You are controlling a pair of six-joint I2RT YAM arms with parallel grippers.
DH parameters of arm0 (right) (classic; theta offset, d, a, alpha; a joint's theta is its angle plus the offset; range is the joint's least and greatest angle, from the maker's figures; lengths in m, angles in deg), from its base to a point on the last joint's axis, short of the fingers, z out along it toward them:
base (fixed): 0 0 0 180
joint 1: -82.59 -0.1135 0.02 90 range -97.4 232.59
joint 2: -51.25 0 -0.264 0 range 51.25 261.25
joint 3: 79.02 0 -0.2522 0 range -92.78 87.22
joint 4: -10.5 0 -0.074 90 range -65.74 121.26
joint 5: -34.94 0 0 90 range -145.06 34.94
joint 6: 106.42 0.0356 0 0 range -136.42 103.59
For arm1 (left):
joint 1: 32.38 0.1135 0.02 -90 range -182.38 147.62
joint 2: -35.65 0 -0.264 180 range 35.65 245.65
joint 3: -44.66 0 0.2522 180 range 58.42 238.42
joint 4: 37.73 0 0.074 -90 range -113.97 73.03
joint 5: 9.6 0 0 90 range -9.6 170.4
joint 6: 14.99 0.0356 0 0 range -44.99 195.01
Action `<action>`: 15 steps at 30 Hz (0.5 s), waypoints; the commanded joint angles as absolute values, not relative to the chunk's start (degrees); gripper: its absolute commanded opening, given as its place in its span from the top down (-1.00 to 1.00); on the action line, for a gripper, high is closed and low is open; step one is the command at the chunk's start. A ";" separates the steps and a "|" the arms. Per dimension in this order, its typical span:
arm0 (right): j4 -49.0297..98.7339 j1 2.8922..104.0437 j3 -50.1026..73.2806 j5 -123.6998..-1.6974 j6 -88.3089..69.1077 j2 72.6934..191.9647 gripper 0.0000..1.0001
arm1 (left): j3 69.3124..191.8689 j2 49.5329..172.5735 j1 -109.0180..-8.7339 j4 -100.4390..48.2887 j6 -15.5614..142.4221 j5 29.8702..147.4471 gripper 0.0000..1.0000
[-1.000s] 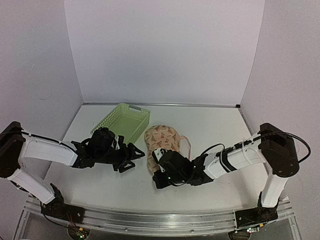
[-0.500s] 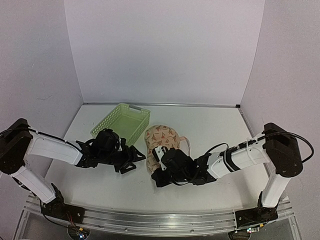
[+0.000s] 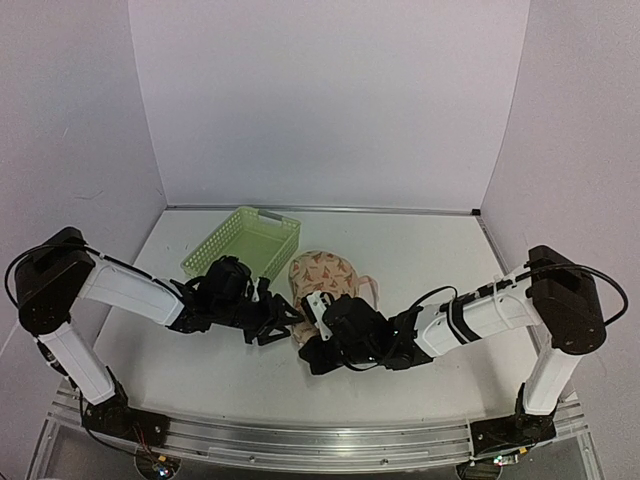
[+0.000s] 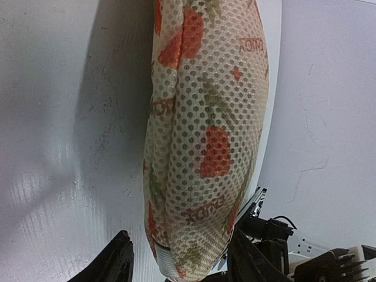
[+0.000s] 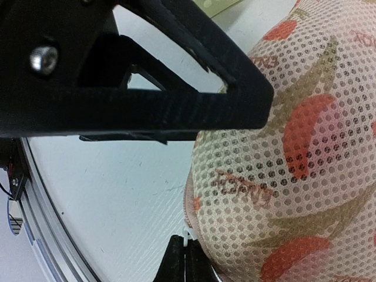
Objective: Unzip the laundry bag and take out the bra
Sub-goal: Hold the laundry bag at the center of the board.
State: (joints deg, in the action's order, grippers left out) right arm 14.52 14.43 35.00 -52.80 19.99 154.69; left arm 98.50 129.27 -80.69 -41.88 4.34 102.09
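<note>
The laundry bag (image 3: 326, 272), a cream mesh pouch with orange-red print, lies on the white table in front of both arms. My left gripper (image 3: 287, 322) is open, and its fingers (image 4: 254, 258) stand on either side of the bag's near end (image 4: 205, 147) and are closing on it. My right gripper (image 5: 187, 264) is shut on the small white zipper pull (image 5: 187, 238) at the bag's edge seam (image 5: 270, 176). In the top view the right gripper (image 3: 309, 332) sits just right of the left one. The bra is hidden.
A light-green lattice basket (image 3: 245, 243) stands behind and to the left of the bag. The left gripper's black finger (image 5: 147, 88) crosses close above the right gripper's tips. A pale loop of strap (image 3: 372, 290) lies at the bag's right side.
My left arm has moved right until its open jaws straddle the bag's near end. The right gripper has stayed at the bag's edge, hardly moving.
</note>
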 commanded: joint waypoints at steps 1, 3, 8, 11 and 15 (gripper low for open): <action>10.46 14.42 34.40 -53.61 19.18 151.79 1.00 | 100.97 131.11 -80.45 -46.98 3.66 105.55 0.04; 10.46 14.38 34.53 -53.58 19.28 151.75 1.00 | 101.07 131.45 -80.54 -47.53 3.57 105.86 0.19; 10.46 14.38 35.08 -53.28 19.76 151.53 1.00 | 100.80 130.70 -80.54 -48.01 3.77 106.05 0.59; 10.99 14.32 35.56 -53.39 20.07 151.32 1.00 | 100.35 130.18 -80.54 -48.05 3.76 105.88 0.92; 11.97 14.34 37.30 -53.40 20.93 150.27 1.00 | 99.68 129.55 -80.38 -48.05 3.88 105.50 1.00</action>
